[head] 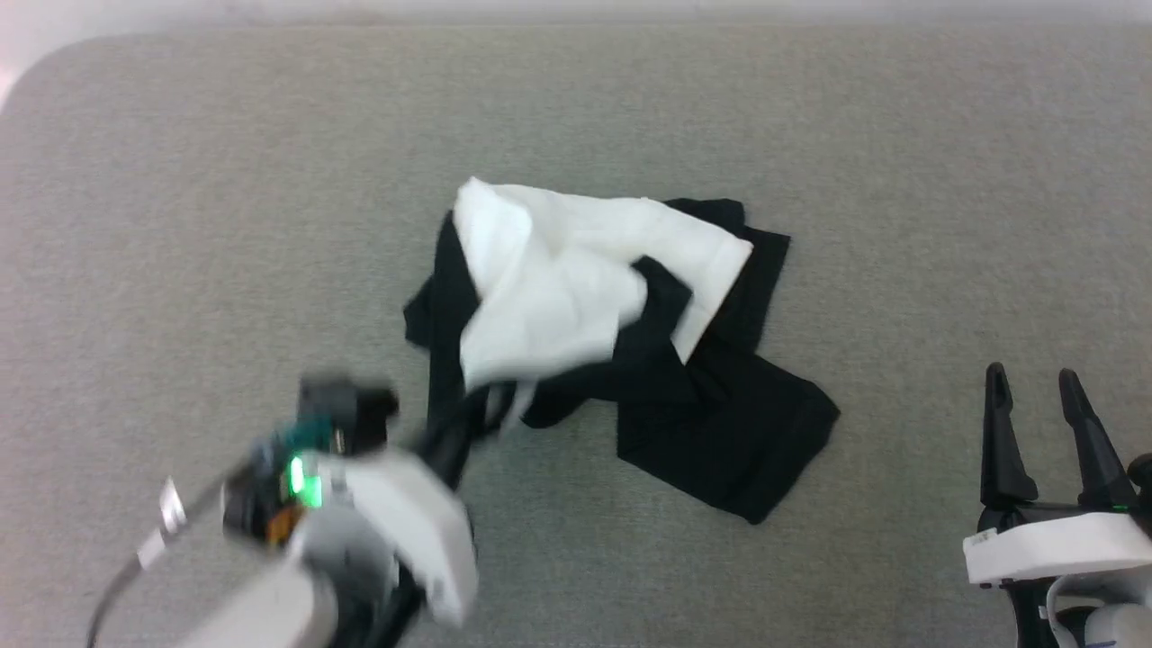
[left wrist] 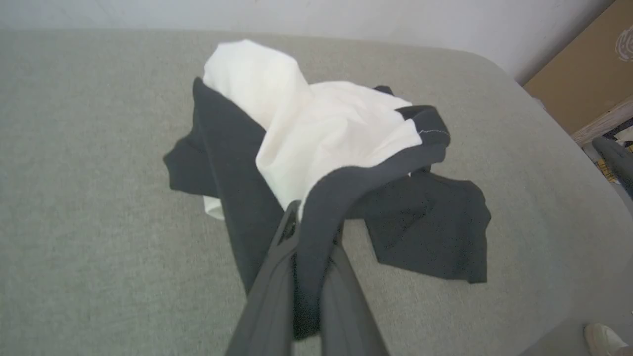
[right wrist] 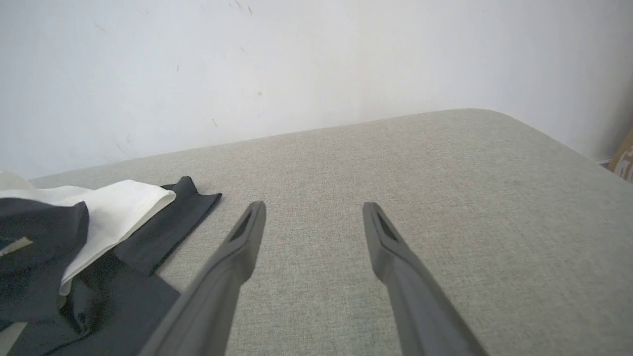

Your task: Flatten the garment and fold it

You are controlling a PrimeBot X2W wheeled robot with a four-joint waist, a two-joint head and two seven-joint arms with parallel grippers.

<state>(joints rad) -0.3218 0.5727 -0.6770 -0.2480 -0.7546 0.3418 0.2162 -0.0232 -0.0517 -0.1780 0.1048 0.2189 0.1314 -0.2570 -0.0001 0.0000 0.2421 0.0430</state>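
Head view is showing the garment (head: 594, 297) crumpled centrally on the surface (head: 180, 225); left pincer (head: 472, 414), seven o'clock, is pinching its black edge, apparently flattening. Right pincer (head: 1044, 423), spread at four o'clock, is likely needing another edge next.

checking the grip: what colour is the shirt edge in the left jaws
Black, a dark band of the shirt, clearest in the left wrist view.

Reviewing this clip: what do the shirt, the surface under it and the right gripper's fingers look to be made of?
Shirt: soft matte knit, probably cotton jersey; it crumples and drapes in loose folds.
Surface: grey woven upholstery cloth, matte; fine weave grain shows, the core beneath is hidden.
Fingers of the right gripper: dark rigid plastic, perhaps rubber-coated; dull sheen, moulded slots near tips.
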